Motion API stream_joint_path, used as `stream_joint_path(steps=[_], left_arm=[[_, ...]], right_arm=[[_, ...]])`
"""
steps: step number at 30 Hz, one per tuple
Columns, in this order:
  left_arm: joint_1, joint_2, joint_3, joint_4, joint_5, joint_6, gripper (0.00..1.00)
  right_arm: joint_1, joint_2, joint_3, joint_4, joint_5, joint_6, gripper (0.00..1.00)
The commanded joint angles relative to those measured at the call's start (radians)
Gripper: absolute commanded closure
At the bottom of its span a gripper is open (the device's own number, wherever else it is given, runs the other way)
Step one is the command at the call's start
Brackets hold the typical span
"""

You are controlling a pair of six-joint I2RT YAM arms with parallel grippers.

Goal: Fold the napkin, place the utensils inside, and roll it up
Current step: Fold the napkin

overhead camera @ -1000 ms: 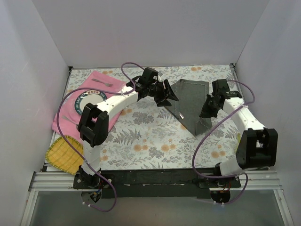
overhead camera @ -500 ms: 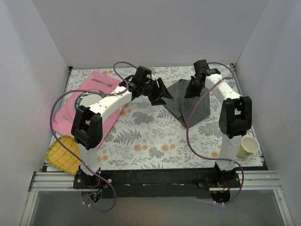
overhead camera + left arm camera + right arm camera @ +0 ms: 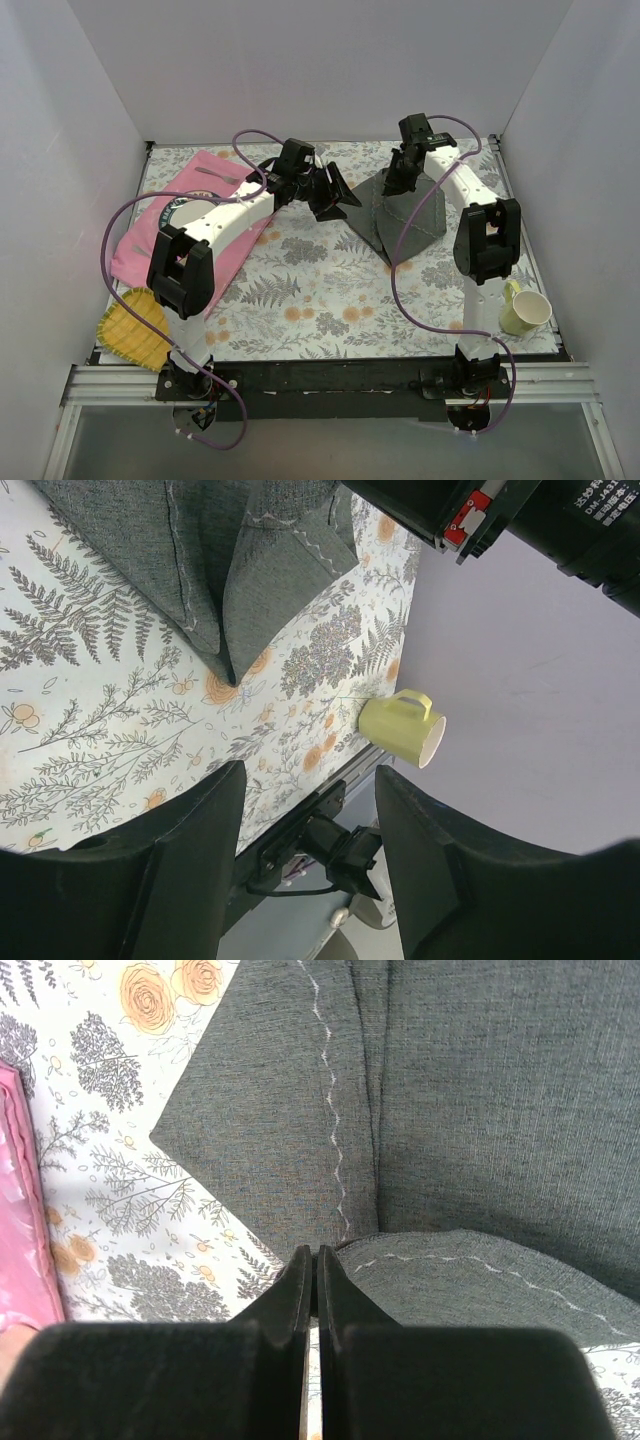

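The dark grey napkin (image 3: 410, 215) lies crumpled and partly folded at the far right of the flowered table. My right gripper (image 3: 398, 183) is at its far left edge. In the right wrist view the fingers (image 3: 300, 1290) are pressed together on a hemmed fold of the napkin (image 3: 480, 1110). My left gripper (image 3: 335, 192) hangs open and empty just left of the napkin. Its view shows the napkin's near corner (image 3: 240, 570). A silver utensil (image 3: 216, 172) lies on the pink placemat. No knife shows.
The pink placemat (image 3: 205, 235) has a round printed logo at the left. A yellow woven mat (image 3: 133, 326) lies at the near left. A pale green cup (image 3: 526, 308) stands upright at the near right, also in the left wrist view (image 3: 405, 728). White walls enclose the table.
My right arm swung from the near right to the far side, pulling the napkin's corner over and bunching it. The knife seen on the napkin is now covered. My left gripper drew back to the left.
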Motion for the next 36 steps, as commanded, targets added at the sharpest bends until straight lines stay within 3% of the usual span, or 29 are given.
stream_joint_path(steps=[1, 13, 36], left_arm=[[0.006, -0.060, -0.018, -0.005, 0.003, 0.005, 0.47], [0.009, -0.057, -0.021, 0.001, 0.004, 0.004, 0.47], [0.041, -0.052, -0.018, -0.007, 0.023, 0.011, 0.47]], right_arm=[[0.004, -0.050, 0.037, 0.022, -0.007, -0.066, 0.99], [0.024, -0.076, 0.042, 0.091, -0.046, -0.134, 0.99], [0.050, 0.085, 0.169, 0.096, -0.169, -0.259, 0.99]])
